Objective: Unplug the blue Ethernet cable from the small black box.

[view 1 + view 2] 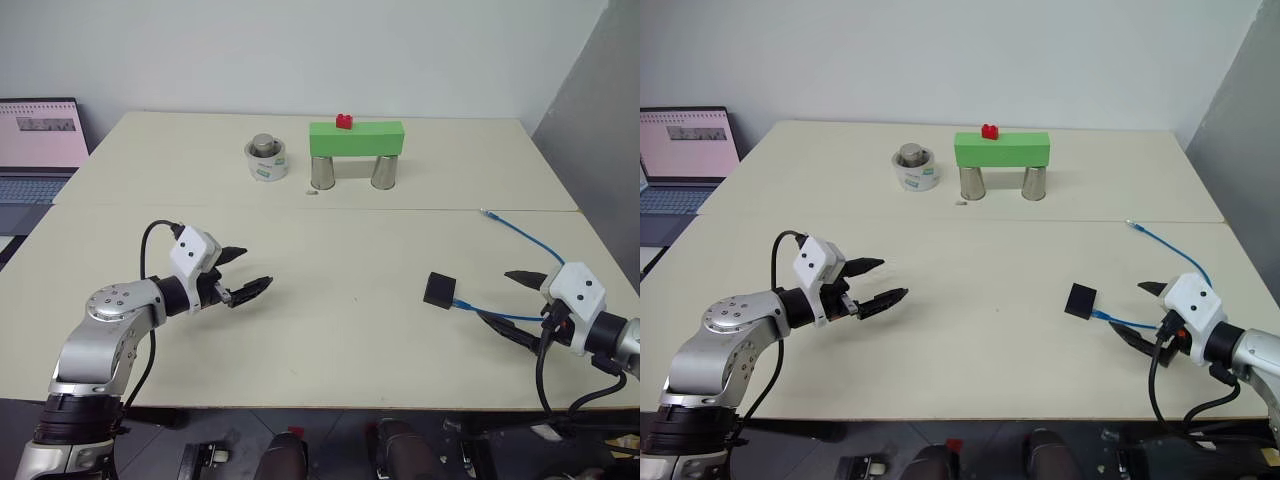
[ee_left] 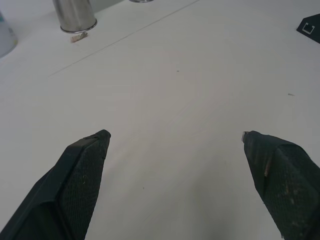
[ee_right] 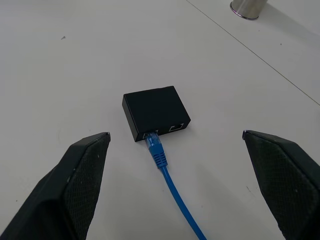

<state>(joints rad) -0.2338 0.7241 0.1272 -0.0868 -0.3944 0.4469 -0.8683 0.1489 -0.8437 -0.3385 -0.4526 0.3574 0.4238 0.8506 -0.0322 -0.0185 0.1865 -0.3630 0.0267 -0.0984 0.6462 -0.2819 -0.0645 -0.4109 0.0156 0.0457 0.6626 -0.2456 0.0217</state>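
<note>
- Right gripper, two black fingers spread wide and holding nothing, hovers near the desk's front right corner; it points at the plug, so the small matte-black box and the connector lie framed between its fingers in the right wrist view, a pose that suits closing on either one
- Thin bright-blue Ethernet cable, its near plug seated in the left of the box's two sockets, so the task is judged not yet done; from there the cord runs under the right gripper and curves away along the desk's right edge to a free plug lying loose on the surface
- The box lies flat near the front edge, right of centre, with its sockets turned toward the right gripper, which leaves the plug open to a straight pull
- Left gripper, fingers likewise parted and empty, waits over the pale desk near the front left, aimed across toward the box but well apart from it; likely free to steady the box
- Near the far edge: white tub holding a metal weight, and a green block with a small red brick bridging two metal cans
- Open laptop off the far left corner
</note>
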